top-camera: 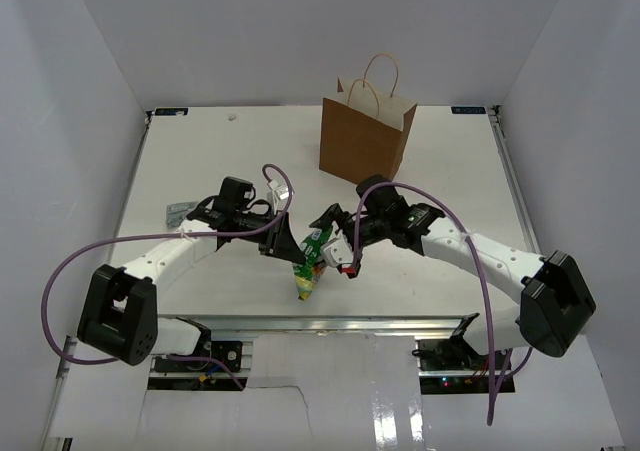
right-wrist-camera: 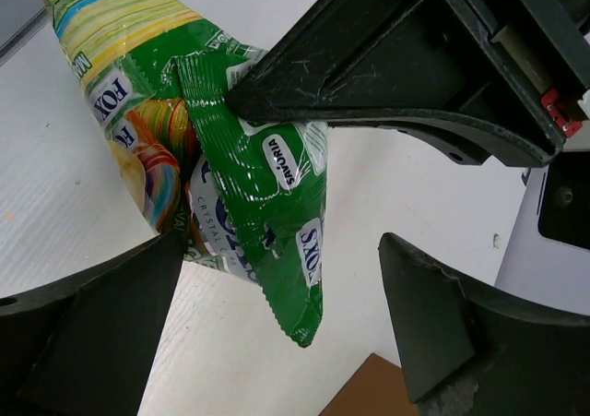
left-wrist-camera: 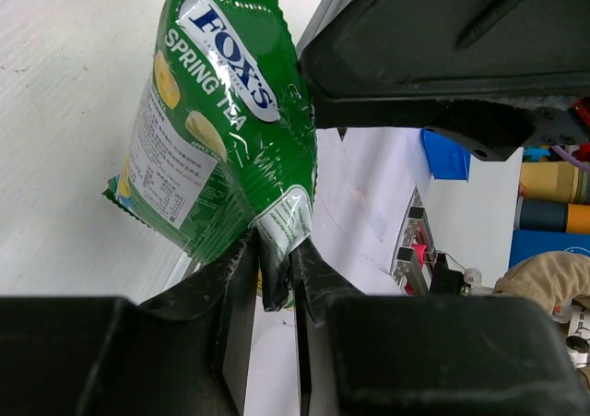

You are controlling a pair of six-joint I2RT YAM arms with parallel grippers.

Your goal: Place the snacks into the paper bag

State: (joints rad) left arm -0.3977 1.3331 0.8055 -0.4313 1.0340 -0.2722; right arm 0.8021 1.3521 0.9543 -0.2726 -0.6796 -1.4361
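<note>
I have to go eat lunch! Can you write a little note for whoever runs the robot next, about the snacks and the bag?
Left gripper: shut, pinching one corner of the green packet, between the two arms.
Right gripper: open, a finger on either side of that packet, not gripping.
Yellow-green part: the other end of the green packet.
Grey packet: lying far left.
Paper bag: upright at the back, inside not visible.
Left to do: get these packets into the bag.
</note>
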